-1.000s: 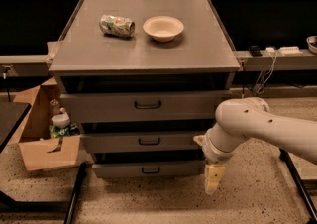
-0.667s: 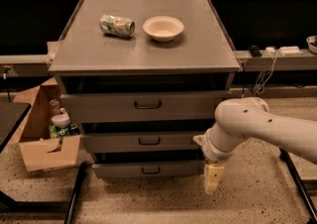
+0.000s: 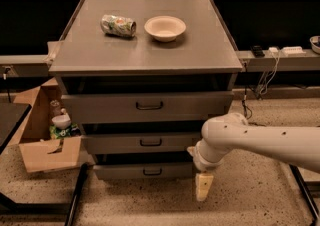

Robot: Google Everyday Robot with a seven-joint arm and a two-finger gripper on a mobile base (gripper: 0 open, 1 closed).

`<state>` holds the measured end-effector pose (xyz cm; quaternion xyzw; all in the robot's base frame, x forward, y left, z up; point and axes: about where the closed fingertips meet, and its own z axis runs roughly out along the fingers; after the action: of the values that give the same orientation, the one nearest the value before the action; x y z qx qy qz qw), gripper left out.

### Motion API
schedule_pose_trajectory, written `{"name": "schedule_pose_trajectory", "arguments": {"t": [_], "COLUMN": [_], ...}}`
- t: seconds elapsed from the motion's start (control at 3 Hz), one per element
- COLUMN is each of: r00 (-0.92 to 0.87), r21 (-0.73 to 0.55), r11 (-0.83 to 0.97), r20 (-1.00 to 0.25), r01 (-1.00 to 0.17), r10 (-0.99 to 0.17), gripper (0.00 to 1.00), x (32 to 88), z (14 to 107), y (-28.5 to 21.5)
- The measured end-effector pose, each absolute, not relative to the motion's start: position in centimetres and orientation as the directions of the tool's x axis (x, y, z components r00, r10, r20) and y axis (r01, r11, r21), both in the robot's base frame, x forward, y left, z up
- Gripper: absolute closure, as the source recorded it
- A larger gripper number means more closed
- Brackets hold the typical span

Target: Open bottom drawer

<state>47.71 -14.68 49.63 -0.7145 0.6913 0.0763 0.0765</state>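
The bottom drawer (image 3: 125, 171) is the lowest and narrowest of three grey fronts in the metal cabinet, close to the floor (image 3: 250, 200) in the lower centre of the view. Its small dark bar handle (image 3: 152, 171) sits at the middle of the panel, and a dark gap separates the panel from the drawer above.

The gripper (image 3: 204, 186) hangs just beyond the right end of this front, pale and pointing straight down at the floor, well clear of the handle. Whether it is spread or pressed together cannot be told from this angle.

The white arm (image 3: 270, 142) enters from the right edge, runs nearly level to the left, bends at a rounded joint in front of the cabinet's lower right corner, then drops through a short ribbed wrist to the gripper.

Above lie the middle drawer (image 3: 115, 143) and the tall top drawer (image 3: 100, 107), each with its own bar handle. On the cabinet top (image 3: 90, 55) a crushed can (image 3: 118, 25) lies on its side just beside a pale bowl (image 3: 165, 28). An open cardboard box (image 3: 42, 155) holding small items stands on the floor to the cabinet's left.
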Motion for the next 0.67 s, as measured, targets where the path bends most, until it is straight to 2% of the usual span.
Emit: {"name": "schedule_pose_trajectory", "arguments": {"t": [0.67], "r00": [0.052], "r21": [0.034], "r11": [-0.066], "r20": [-0.309], "r01": [-0.997], "r10": [-0.950], "gripper": [0.00], "x": [49.0], "z": [38.8], "y": [-12.9]}}
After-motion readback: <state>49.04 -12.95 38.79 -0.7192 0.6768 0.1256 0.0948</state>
